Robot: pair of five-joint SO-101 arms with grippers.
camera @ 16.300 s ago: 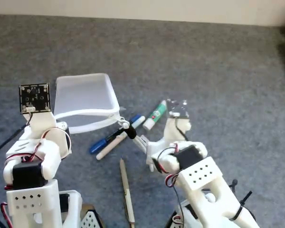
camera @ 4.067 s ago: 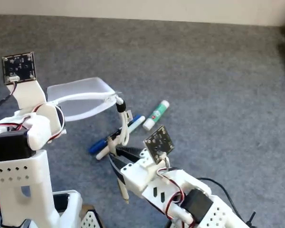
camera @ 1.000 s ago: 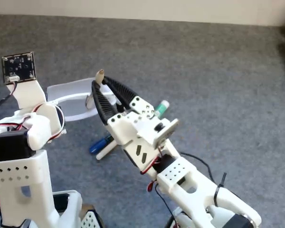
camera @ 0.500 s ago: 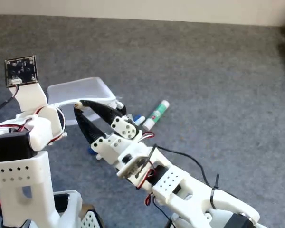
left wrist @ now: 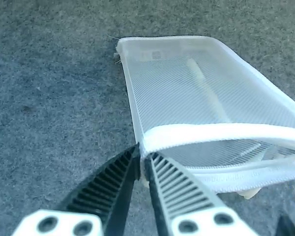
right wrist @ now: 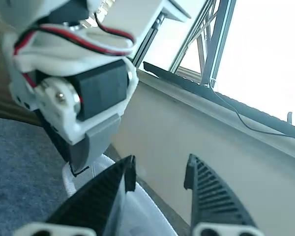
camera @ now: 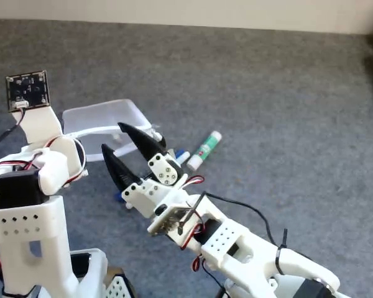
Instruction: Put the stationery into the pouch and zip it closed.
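Between left fingers (left wrist: 174,181), translucent white pouch (left wrist: 201,93)

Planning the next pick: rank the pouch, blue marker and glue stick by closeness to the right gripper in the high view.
1. pouch, right under the open right gripper.
2. blue marker, partly hidden beside the gripper's base.
3. glue stick, farthest, on the carpet past the marker.

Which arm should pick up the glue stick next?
Right. The right end effector is open and empty at the pouch mouth, near the glue stick; the left end effector is shut on the pouch rim, holding it open.
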